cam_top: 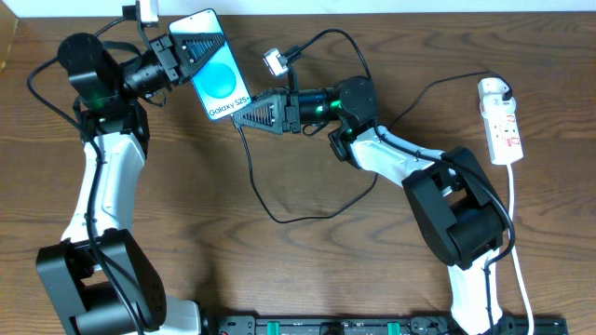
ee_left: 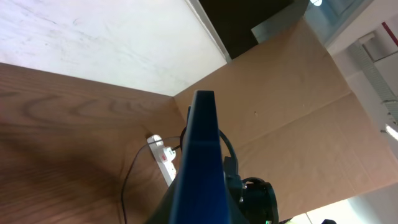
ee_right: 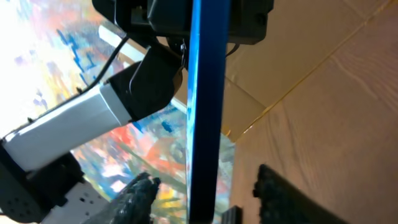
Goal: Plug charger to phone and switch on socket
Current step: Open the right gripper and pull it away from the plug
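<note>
The phone (cam_top: 212,65), blue screen reading "Galaxy S25", is held above the table at the back left, with my left gripper (cam_top: 177,51) shut on its upper part. The left wrist view shows the phone (ee_left: 202,155) edge-on. My right gripper (cam_top: 238,113) is at the phone's lower end, open. In the right wrist view its fingers (ee_right: 140,193) stand either side of the phone's edge (ee_right: 205,106) without touching it. The charger's black cable (cam_top: 279,220) loops from that lower end across the table to the white adapter (cam_top: 273,62). The plug tip is hidden. The white socket (cam_top: 501,121) lies far right.
The socket's white lead (cam_top: 518,242) runs down the right side toward the front edge. Cardboard walls stand at the table's left and right ends. The right arm's base (cam_top: 420,325) sits front right and the left arm's base (cam_top: 88,279) front left.
</note>
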`<control>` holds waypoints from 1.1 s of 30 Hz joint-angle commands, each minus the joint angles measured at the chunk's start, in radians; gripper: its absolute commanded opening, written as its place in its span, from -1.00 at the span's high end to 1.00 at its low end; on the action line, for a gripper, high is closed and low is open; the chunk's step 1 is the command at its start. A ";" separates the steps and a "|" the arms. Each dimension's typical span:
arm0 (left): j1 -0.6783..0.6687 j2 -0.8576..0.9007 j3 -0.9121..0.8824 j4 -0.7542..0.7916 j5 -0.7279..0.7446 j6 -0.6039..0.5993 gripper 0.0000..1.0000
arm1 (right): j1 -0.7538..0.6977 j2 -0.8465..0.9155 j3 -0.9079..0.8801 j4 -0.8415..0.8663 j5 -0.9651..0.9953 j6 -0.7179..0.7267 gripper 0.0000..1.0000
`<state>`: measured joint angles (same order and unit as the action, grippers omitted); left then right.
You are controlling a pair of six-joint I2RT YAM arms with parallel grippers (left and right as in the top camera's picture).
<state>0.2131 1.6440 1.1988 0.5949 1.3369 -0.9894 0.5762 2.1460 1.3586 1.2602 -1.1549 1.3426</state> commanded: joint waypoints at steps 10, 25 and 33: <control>0.012 -0.010 0.000 0.010 -0.055 0.017 0.85 | 0.005 -0.001 0.016 0.004 -0.105 -0.012 -0.39; 0.130 -0.010 0.000 0.009 -0.026 -0.044 0.85 | 0.004 -0.001 0.016 -0.103 -0.160 -0.037 -0.99; 0.131 -0.010 0.000 0.008 -0.015 -0.045 0.85 | -0.036 -0.001 0.016 -0.669 -0.043 -0.439 -0.99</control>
<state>0.3405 1.6440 1.1988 0.5941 1.3029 -1.0233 0.5720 2.1460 1.3647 0.6765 -1.2602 1.1336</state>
